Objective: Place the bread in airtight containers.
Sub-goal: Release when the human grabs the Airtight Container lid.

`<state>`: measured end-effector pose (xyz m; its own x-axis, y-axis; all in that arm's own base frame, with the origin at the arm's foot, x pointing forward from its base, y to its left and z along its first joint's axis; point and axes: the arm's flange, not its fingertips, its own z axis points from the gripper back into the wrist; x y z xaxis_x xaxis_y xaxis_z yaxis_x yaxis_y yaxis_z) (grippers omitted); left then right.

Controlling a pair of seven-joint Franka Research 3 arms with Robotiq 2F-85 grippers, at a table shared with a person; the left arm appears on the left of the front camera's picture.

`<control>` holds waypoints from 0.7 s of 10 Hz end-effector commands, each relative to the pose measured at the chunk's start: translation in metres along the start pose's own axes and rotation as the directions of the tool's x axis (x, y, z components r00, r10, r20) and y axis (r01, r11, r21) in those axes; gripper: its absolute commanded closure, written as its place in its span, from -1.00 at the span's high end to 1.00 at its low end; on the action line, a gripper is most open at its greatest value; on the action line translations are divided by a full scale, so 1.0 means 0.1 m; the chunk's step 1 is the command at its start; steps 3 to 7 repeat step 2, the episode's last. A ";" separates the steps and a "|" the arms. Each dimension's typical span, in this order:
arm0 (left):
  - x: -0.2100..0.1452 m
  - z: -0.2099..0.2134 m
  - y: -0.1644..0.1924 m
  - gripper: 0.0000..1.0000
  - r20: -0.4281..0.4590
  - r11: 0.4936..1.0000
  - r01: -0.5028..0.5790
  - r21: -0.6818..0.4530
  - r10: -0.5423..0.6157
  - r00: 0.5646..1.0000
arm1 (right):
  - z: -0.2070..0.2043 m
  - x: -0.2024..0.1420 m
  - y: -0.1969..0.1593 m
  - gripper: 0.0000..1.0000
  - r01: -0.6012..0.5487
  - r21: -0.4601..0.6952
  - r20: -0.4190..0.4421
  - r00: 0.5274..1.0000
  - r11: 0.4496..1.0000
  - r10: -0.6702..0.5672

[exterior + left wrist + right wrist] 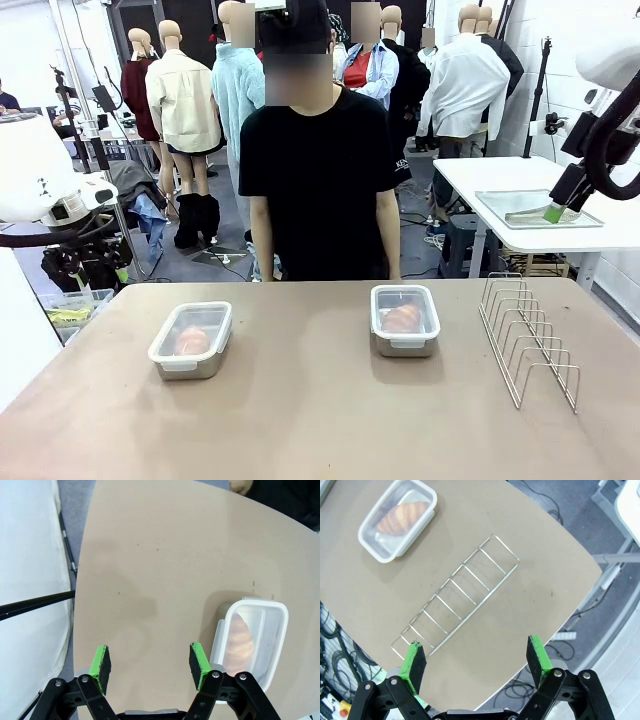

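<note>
Two lidded containers stood on the desk (300,400), well apart. The left container (191,340) held a croissant (192,341) under its clear lid; the right container (405,320), nearer the far edge, held the second croissant (402,318), lid likewise seated. A wire rack (527,338) stood at the right of the desk. The left claw (150,666) hung above bare desk just beside the left container, fingers spread, grasping nothing. The right claw (476,660) hovered above the rack's end, fully released and empty. A person (320,170) stood at the far edge.
</note>
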<state>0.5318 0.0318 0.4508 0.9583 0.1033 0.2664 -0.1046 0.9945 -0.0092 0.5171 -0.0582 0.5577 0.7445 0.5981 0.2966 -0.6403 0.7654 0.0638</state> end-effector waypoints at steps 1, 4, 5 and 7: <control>0.00 0.01 0.01 0.63 0.001 1.000 -0.001 0.000 0.001 1.000 | 0.00 0.02 -0.02 1.00 0.000 -0.001 -0.007 1.000 1.000 0.000; 0.00 0.01 0.01 0.63 0.001 1.000 -0.001 0.000 0.001 1.000 | 0.00 0.02 -0.02 1.00 0.000 -0.001 -0.007 1.000 1.000 0.000; 0.00 0.01 0.01 0.63 0.001 1.000 -0.001 0.000 0.001 1.000 | 0.00 0.02 -0.02 1.00 0.000 -0.001 -0.007 1.000 1.000 0.000; 0.00 0.01 0.01 0.63 0.001 1.000 -0.001 0.000 0.001 1.000 | 0.00 0.02 -0.02 1.00 0.000 -0.001 -0.007 1.000 1.000 0.000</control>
